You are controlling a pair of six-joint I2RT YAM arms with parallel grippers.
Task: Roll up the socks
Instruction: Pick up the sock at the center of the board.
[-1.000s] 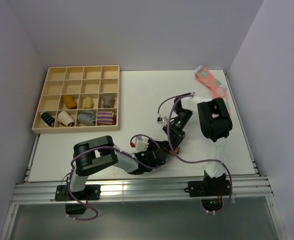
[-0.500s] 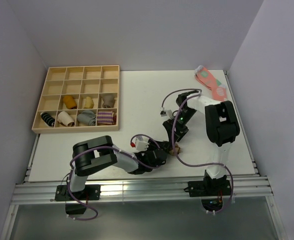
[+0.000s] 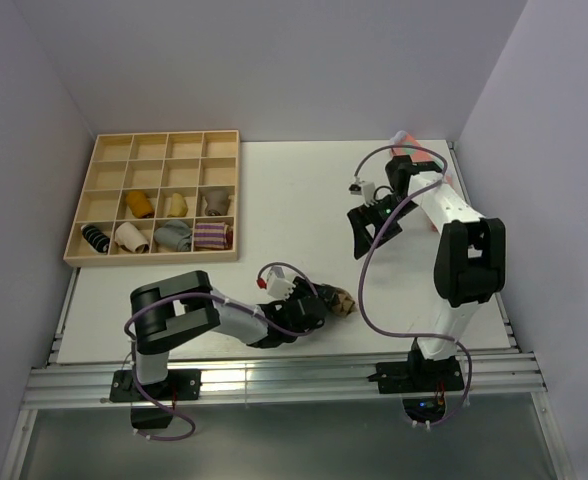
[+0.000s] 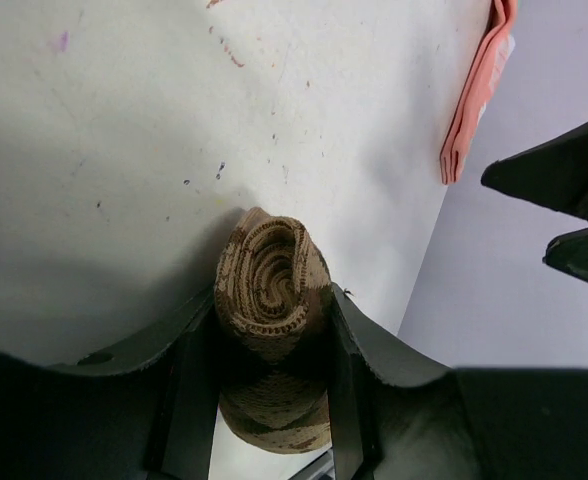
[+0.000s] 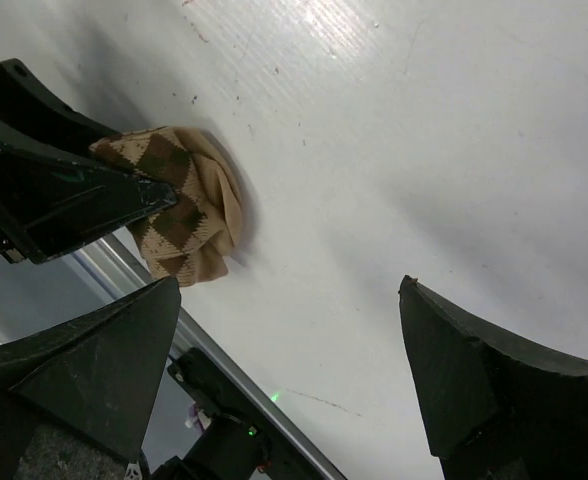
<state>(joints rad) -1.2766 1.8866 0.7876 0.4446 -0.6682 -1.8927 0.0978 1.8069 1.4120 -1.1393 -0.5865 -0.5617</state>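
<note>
Your left gripper (image 3: 326, 305) squeezes the rolled tan socks (image 4: 272, 285) with brown diamond checks between its two fingers. The roll is down by the white table (image 3: 274, 190), close to the front edge, and the left wrist view shows its swirly end. Your right gripper (image 3: 366, 232) is spread wide and holds nothing. It hangs over the table, farther back and well apart from the roll. Pink socks (image 4: 479, 90) lie at the far right corner. A wooden tray (image 3: 166, 134) with small boxes sits at the far left, with rolled socks in some boxes.
</note>
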